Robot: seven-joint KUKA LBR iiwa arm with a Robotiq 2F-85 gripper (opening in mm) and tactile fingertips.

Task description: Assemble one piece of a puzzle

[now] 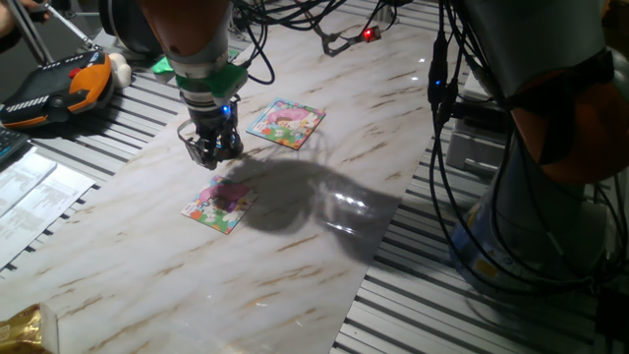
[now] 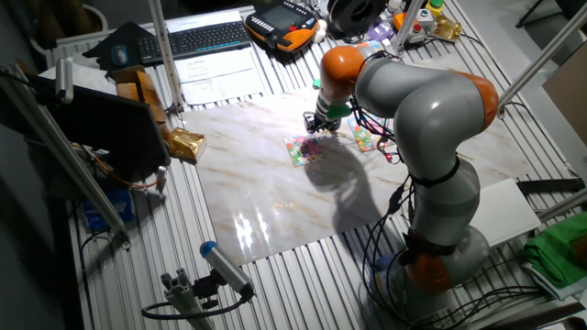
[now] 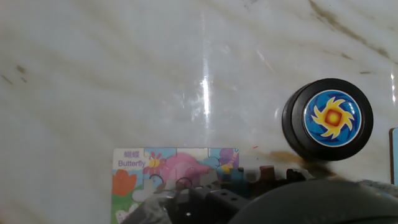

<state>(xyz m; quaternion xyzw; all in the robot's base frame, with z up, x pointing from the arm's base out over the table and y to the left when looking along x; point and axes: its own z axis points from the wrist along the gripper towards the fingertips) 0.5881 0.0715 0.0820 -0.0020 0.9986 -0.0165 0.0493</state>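
Here the claw (image 1: 211, 149) hovers over glossy marble tabletop (image 1: 295, 256), its jaw state unclear. A square cardboard butterfly puzzle (image 3: 168, 171) lies at six o'clock in the hand view; a round black disc (image 3: 328, 119) sits at three.

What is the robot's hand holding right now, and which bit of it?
Most likely something, but I can't tell what. The gripper hangs just above the butterfly puzzle board, but its fingertips are dark and blurry, and no loose piece shows between them in any view.

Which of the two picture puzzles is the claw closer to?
The near puzzle, labelled "Butterfly", just below the gripper. The other puzzle lies farther off to its side.
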